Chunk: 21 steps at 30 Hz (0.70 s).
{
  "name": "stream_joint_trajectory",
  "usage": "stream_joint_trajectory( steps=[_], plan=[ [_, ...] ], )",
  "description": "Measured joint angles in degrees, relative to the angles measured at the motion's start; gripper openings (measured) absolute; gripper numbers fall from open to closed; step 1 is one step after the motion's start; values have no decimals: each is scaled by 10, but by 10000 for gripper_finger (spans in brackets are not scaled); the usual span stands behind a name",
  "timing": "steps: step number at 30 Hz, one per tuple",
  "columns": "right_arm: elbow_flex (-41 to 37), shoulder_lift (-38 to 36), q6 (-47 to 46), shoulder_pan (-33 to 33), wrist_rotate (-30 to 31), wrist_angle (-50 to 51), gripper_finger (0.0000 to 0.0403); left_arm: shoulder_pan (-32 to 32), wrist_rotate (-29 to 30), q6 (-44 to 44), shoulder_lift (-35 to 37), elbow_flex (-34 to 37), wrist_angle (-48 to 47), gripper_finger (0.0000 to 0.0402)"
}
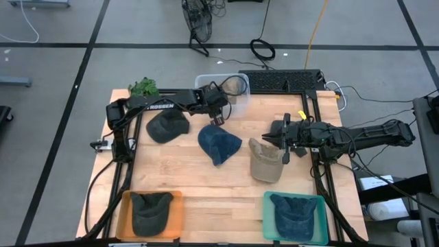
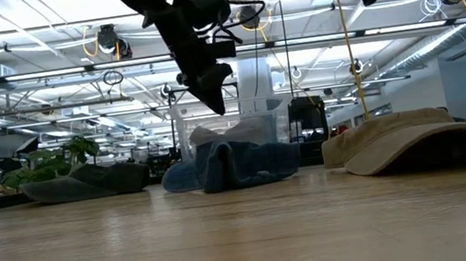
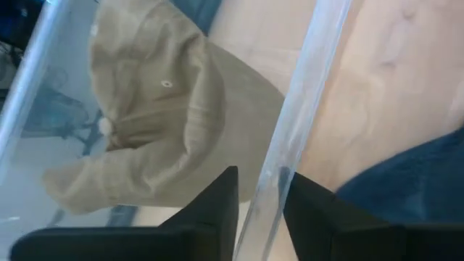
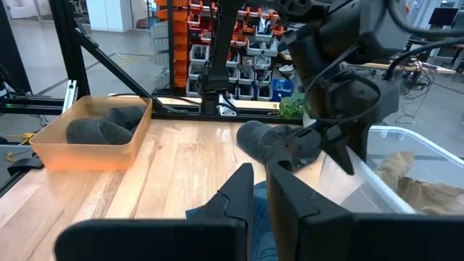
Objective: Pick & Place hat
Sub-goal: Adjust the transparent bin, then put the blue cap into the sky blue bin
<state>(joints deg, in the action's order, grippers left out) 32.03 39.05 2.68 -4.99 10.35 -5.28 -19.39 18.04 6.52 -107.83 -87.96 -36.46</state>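
Now | left hand narrow, empty over blue hat, likely targeting it | right hand narrow above tan hat

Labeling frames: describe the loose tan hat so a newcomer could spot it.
Look at the wooden table, on the right arm's side, under the right gripper. The tan hat lies loose there, above the green tray. It is the only tan hat on bare wood.
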Motion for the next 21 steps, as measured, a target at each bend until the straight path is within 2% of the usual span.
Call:
stream_joint_trajectory(
  steps=[7, 14, 21],
  plan=[
    [0, 0, 0, 0, 0, 0, 20, 29, 15, -56, -1, 0, -24, 185],
    [0, 0, 0, 0, 0, 3, 20, 59, 18, -58, 6, 0, -47, 265],
    [0, 0, 5, 0, 0, 6, 20, 84, 18, -68, 51, 0, -44, 300]
  ],
)
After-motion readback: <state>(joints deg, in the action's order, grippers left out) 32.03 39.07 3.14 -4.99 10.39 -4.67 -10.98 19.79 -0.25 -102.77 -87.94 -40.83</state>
